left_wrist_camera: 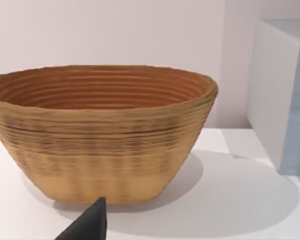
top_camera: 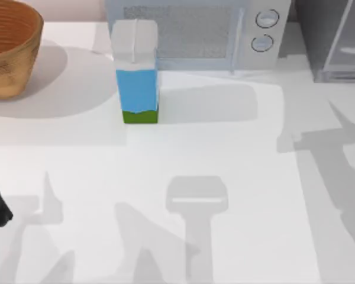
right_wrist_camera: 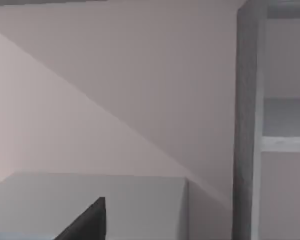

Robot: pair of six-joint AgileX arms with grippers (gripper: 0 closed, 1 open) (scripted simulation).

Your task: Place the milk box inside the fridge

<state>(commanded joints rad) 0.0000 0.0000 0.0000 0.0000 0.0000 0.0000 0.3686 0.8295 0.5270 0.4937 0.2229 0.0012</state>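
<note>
white table (top_camera: 236, 195), upright milk box (top_camera: 137, 74) before microwave (top_camera: 195, 32), basket (top_camera: 9, 50) far left, fridge (top_camera: 334, 38) far right; jaws' state indiscernible

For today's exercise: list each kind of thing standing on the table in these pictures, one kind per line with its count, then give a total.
Milk box: 1
Woven basket: 1
Microwave: 1
Fridge: 1
Total: 4

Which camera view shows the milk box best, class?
The top view: the milk box stands upright and whole before the microwave. The left wrist view faces the basket; the right wrist view faces a wall and the fridge.
</note>
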